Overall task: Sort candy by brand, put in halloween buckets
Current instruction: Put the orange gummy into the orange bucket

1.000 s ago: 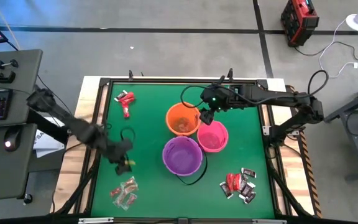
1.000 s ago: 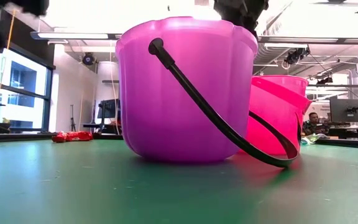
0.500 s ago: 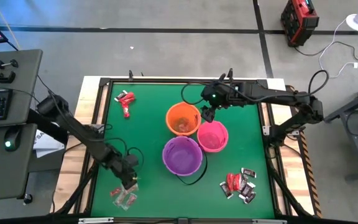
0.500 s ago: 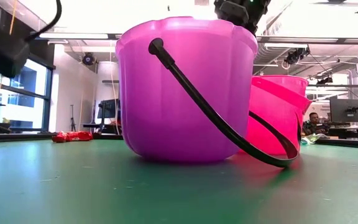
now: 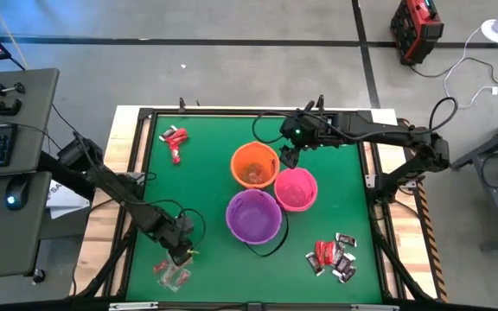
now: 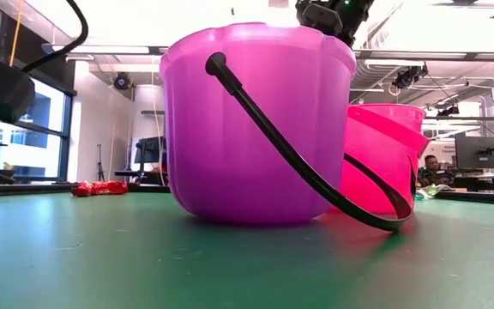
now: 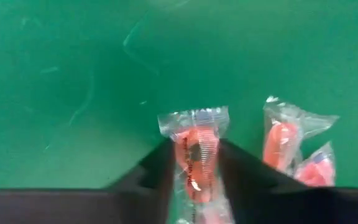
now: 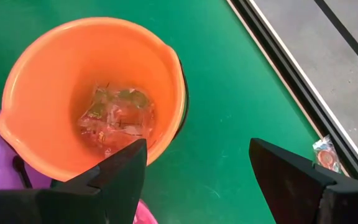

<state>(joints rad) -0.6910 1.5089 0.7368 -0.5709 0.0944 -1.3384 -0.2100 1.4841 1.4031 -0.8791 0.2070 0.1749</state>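
At the near left corner of the green table [image 5: 210,186], the left gripper [image 7: 194,163] is down over a small heap of red-and-clear wrapped candies [image 5: 173,271]. Its two dark fingers [image 7: 156,171] sit close on either side of one clear-wrapped red candy [image 7: 194,146], touching the wrapper. Two more such pieces [image 7: 289,143] lie just beside it.

A pile of red and dark brown wrapped candies [image 5: 333,256] lies at the near right.

In the middle stand three round plastic buckets: the purple bucket [image 5: 253,216] with a thin black handle is nearest, the pink bucket [image 5: 296,189] is beside it, and the orange bucket [image 5: 254,166], holding green-and-clear wrapped pieces [image 8: 114,116], is farther back.

The right gripper [image 5: 289,158] hovers with its fingers spread wide and empty, above the gap between the orange and pink buckets.

A few bright red candies [image 5: 175,138] lie at the far left.
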